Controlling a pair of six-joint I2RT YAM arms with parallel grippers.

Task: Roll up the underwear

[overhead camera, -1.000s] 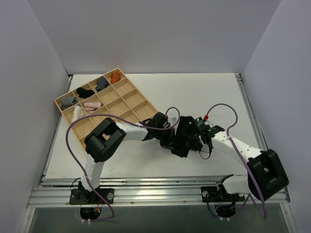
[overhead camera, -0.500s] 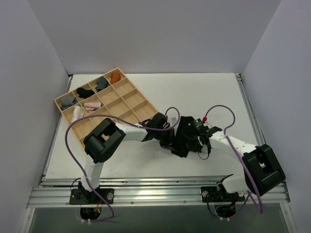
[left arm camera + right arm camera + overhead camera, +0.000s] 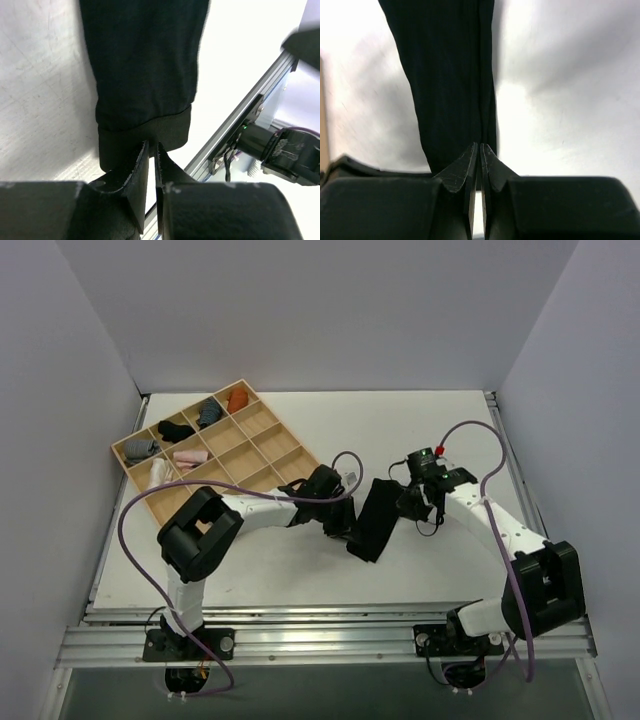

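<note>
Checked against a second earlier: found the underwear (image 3: pixel 374 522) no longer bunched between the two wrists but drawn out into a long dark band, slanting from right of centre down toward lower centre of the overhead frame. Noted the right gripper (image 3: pixel 402 502) shifted up and to the right, with the upper end of the cloth left in place. Saw its fingers pressed together above the cloth in the wrist view, so logged it as holding nothing. Saw the left gripper (image 3: pixel 347 529) at the band's left edge, jaws nearly together with the hem at their tips. Could not tell whether pinching or letting go. Judged the cloth stretched and straightened, with no roll begun yet. Noted the tray (image 3: pixel 265 420) at upper left, well apart, contents unchanged.
</note>
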